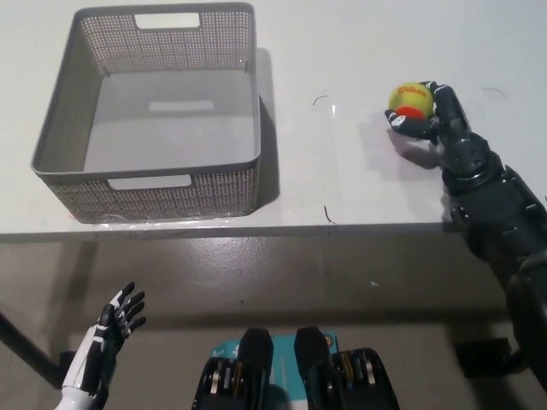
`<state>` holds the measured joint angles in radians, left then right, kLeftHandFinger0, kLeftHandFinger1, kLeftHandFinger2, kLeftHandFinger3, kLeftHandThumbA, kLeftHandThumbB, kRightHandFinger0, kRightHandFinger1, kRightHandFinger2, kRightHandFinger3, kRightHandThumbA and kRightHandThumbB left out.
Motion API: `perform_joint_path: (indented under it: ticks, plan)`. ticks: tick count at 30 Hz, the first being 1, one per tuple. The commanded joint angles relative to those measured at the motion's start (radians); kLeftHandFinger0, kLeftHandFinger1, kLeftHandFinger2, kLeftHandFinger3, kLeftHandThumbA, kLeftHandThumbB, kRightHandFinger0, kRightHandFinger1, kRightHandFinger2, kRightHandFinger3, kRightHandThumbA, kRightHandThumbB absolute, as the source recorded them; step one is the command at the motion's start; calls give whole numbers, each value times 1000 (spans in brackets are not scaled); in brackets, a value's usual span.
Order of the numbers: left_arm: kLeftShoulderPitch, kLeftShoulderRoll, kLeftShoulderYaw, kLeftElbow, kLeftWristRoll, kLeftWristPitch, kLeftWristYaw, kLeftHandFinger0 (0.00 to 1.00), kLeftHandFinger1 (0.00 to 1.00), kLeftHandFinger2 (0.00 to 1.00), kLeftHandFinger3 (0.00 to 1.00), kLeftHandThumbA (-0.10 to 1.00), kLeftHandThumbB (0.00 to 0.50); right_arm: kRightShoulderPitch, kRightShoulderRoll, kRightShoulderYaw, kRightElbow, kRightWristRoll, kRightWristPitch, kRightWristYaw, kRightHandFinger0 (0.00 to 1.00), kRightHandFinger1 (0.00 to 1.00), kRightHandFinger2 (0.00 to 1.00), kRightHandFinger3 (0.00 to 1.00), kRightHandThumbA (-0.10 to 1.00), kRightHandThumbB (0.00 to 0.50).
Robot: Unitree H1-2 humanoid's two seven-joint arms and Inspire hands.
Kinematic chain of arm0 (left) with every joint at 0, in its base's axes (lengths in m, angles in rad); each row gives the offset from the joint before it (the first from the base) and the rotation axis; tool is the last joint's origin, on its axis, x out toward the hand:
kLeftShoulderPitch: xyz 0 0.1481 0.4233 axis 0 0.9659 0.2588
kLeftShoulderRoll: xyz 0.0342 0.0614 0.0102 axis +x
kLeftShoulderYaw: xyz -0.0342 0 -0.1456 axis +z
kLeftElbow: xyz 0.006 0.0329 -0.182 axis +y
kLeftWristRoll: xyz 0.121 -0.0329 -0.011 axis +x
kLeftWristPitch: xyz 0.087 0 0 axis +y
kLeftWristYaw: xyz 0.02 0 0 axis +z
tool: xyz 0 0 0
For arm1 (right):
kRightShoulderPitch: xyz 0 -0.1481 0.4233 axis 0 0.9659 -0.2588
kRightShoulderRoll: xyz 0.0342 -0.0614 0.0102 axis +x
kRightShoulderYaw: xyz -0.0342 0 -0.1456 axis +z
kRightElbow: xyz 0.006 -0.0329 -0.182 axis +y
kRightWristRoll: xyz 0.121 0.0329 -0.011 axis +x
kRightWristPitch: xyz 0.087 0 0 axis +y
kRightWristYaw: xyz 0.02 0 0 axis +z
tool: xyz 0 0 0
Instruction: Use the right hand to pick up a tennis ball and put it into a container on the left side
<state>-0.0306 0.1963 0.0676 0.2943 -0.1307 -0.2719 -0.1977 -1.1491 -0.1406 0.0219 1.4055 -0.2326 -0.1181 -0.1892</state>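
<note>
I see my right hand [427,120] closed around the tennis ball [409,98] above the white table [342,51], well right of the grey basket [149,115]. Left hand [109,333] rests low, fingers spread.

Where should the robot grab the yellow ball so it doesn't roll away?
Around its middle, coming from the right side, probably. The tennis ball is round, so any spot fits, but it can roll on the flat white table. The black right hand already cups it from the right and below, fingers wrapped on both sides. The white left hand rests open, low down.
</note>
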Motion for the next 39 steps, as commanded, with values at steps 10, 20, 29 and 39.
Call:
perform_joint_path:
  ticks: [10,20,29,39]
  plan:
    - [24,8,10,-3,-15,-54,-8,1000,1000,1000,1000,1000,168,-207,88,30,-121,15,-144,-31,0,334,714,702,-100,131]
    - [35,2,2,-9,-13,-54,-9,1000,1000,1000,1000,1000,170,-283,188,46,-149,16,-78,-26,0,261,734,815,-100,125]
    - [58,3,-11,-16,-7,-48,-13,1000,1000,1000,1000,1000,211,-290,296,62,-115,26,-78,-18,0,288,737,712,-100,140]
    - [59,3,-15,-5,7,-62,-3,1000,1000,1000,1000,1000,271,-249,383,92,-85,14,-105,-21,0,335,727,743,-100,119]
